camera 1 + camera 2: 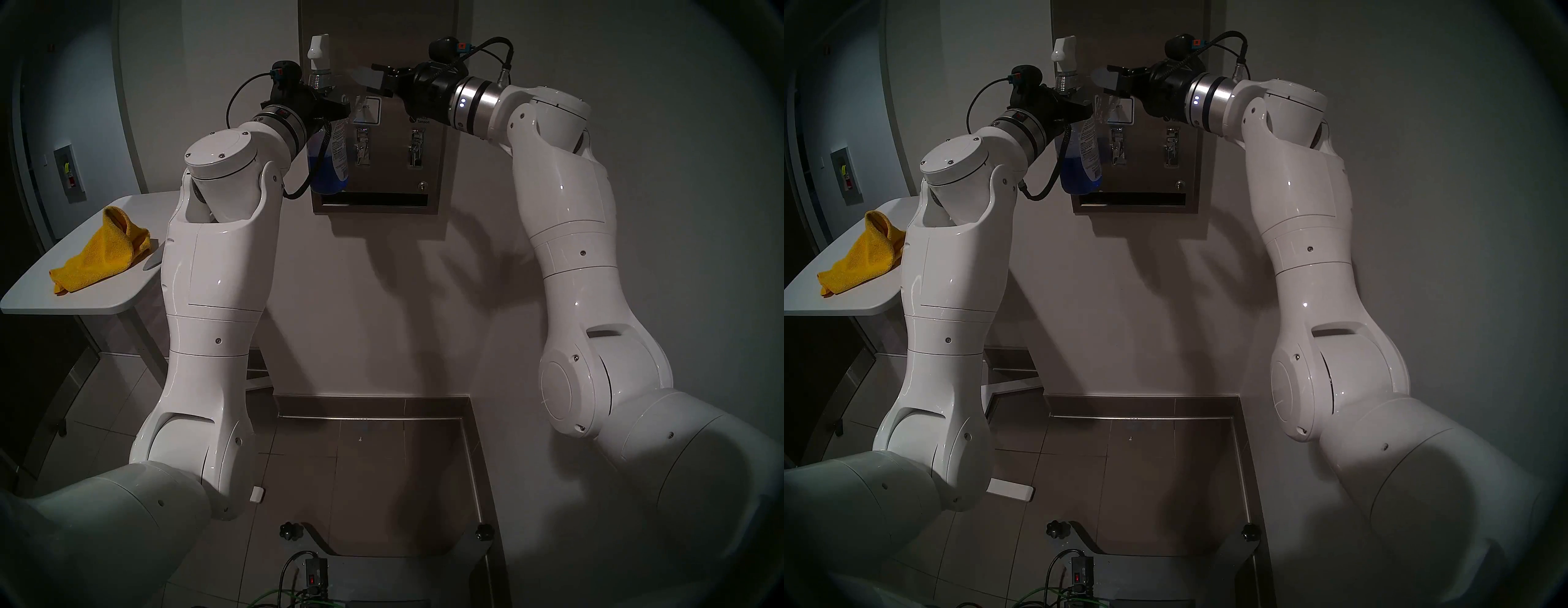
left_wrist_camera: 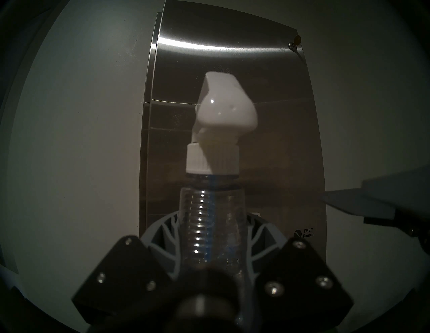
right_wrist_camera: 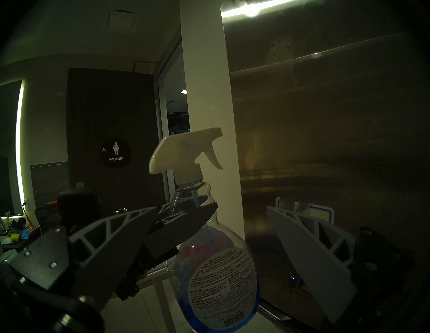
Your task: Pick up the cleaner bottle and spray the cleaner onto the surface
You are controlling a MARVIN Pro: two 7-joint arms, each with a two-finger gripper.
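1. I see the steel panel on the wall ahead, tall and brushed, with two knobs, a white sticker and a dark slot along its bottom. In the left wrist view a faint speckled patch shows on the steel near the nozzle; I cannot tell what it is.
2. The counter stands off to my left, apart from the panel. A yellow cloth lies crumpled on it, toward the edge nearest my left arm.
3. The bottle hangs upright in front of the panel's left edge, clear of the counter. Blue cleaner fills its lower part.
4. My left gripper is pinching the bottle at the ribbed upper body, just under the neck; the left wrist view shows a finger pressed against each side.
5. My right gripper is spread, holding nothing, level with the bottle's neck and just beside it.
6. The white nozzle points at the panel, trigger on the panel side.
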